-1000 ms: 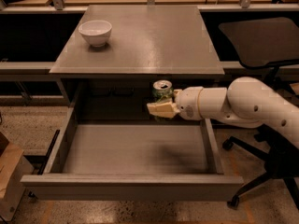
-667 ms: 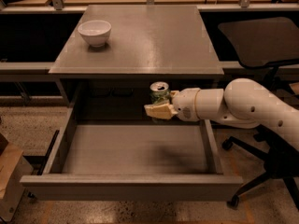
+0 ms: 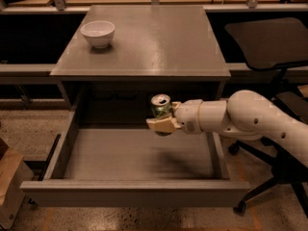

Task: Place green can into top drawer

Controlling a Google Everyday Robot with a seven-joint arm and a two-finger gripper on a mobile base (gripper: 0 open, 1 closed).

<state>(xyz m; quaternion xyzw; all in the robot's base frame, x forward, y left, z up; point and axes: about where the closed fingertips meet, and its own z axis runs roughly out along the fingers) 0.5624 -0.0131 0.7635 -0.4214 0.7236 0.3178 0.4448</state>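
The green can (image 3: 160, 107) has a silver top and stands upright in my gripper (image 3: 162, 119), which is shut on it. My white arm reaches in from the right. The can hangs above the back middle of the top drawer (image 3: 134, 192), which is pulled fully open below the grey table (image 3: 144, 42). The drawer's smooth grey bottom is bare. The can does not touch the drawer floor.
A white bowl (image 3: 98, 33) sits on the table's far left. A black office chair (image 3: 269, 42) stands to the right, behind my arm. A brown box (image 3: 7, 177) sits on the floor at the left.
My gripper has carried the green can a little to the left, further over the open drawer. The can is a little lower.
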